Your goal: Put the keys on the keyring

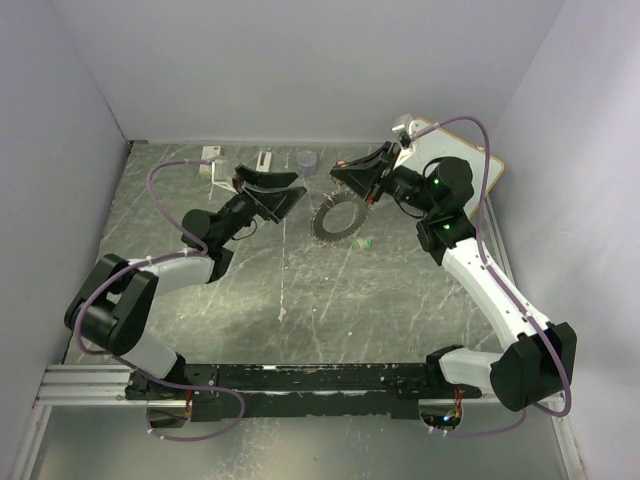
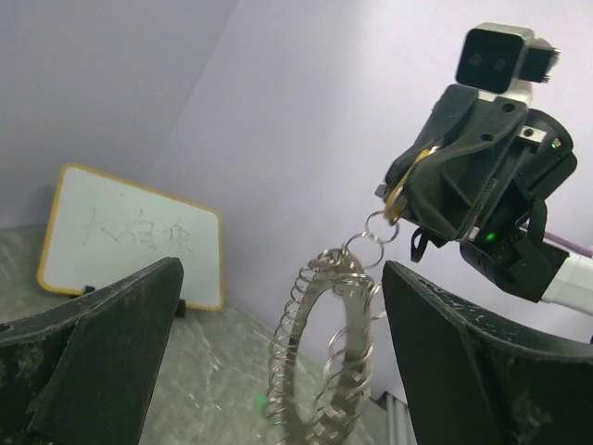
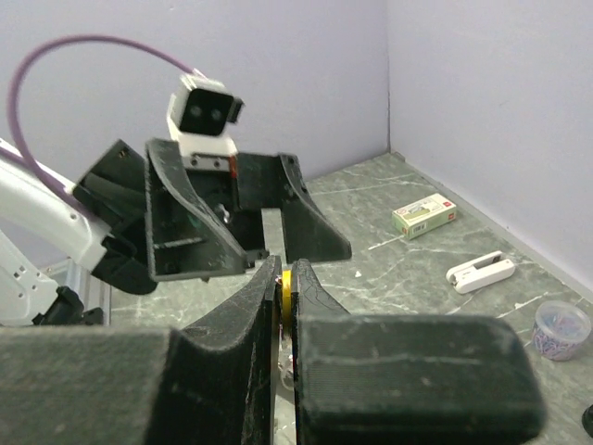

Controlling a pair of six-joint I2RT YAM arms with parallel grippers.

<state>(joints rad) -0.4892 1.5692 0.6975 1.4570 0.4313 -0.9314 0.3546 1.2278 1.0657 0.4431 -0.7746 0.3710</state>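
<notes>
Top view, left fingers: I see the left fingers (image 1: 268, 180) spread wide at upper centre-left. Their tips aim right at the keyring (image 1: 338, 216) and they hold nothing.
Top view, right fingers: the right fingers (image 1: 357, 177) are pinched together just above and right of the ring, at its upper rim.
Top view, keyring: it sits at centre frame between the two arms, tilted up from the bench (image 1: 300, 300). I cannot tell whether its low edge rests there.
Top view, green key: the green key (image 1: 366, 243) lies loose on the bench just lower right of the ring, apart from both sets of fingers. It is nearer the right arm, but I judge the free left arm must fetch it.
Left wrist view, gap: my two black fingers fill the lower left and lower right, wide apart. The ring stands in the gap between them and touches neither.
Left wrist view, ring axis: the ring is a slanted open oval, running from upper right down to bottom centre. It appears to hang from a small ring (image 2: 378, 227) under the right fingers.
Left wrist view, yellow key: the yellow key (image 2: 400, 190) is clamped in the right fingers at upper right. A green speck shows at bottom centre, low beside the ring.
Right wrist view, grip: the fingers are closed on the yellow key, which shows as a sliver at bottom centre. The ring is hidden below them.
Right wrist view, left fingers: they are straight ahead at centre left, open and facing me.
</notes>
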